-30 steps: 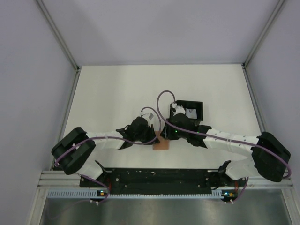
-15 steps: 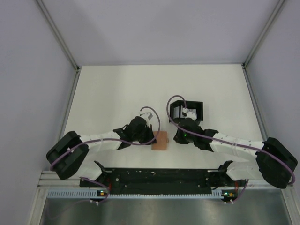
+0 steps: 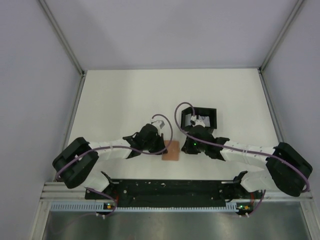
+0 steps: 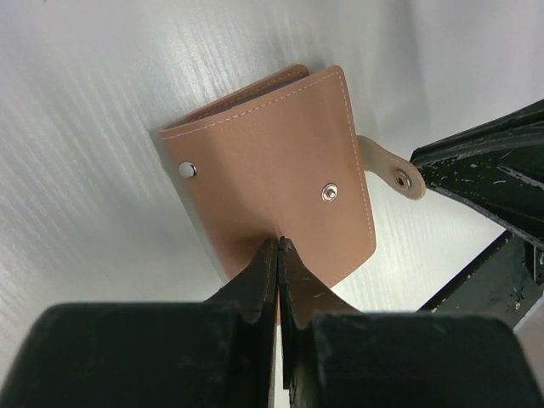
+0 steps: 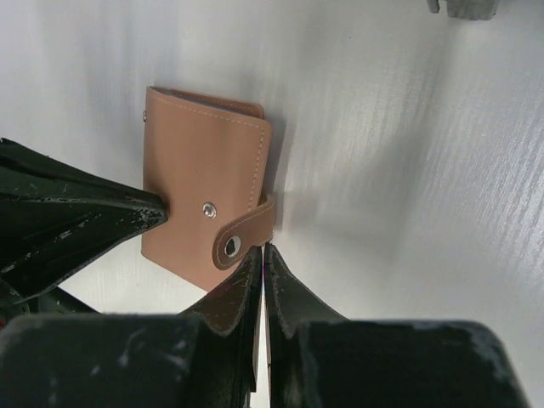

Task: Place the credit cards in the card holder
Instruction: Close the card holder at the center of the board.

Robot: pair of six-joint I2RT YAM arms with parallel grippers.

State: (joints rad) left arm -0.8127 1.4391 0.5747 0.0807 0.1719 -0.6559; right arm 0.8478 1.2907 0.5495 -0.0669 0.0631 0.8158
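Card holder (image 3: 171, 150) between my left hand (image 4: 278, 248) and right hand (image 5: 262, 253), both with fingers together; strap tab (image 5: 242, 236) just beside right.

A tan, leather-like card holder (image 4: 272, 170), matt and finely grained with pale stitching along its edges, carries snap studs (image 4: 329, 194) of bright, polished metal. Its strap tab (image 5: 242, 234) has the same tan skin. The white table (image 4: 85, 102) beneath is smooth, with a faintly streaked sheen. The left gripper (image 4: 278, 246) and right gripper (image 5: 263, 253) are black matt plastic, flecked with pale scuffs and scratches. A silvery, satin-finished metal frame post (image 3: 62, 39) rises beside the table.
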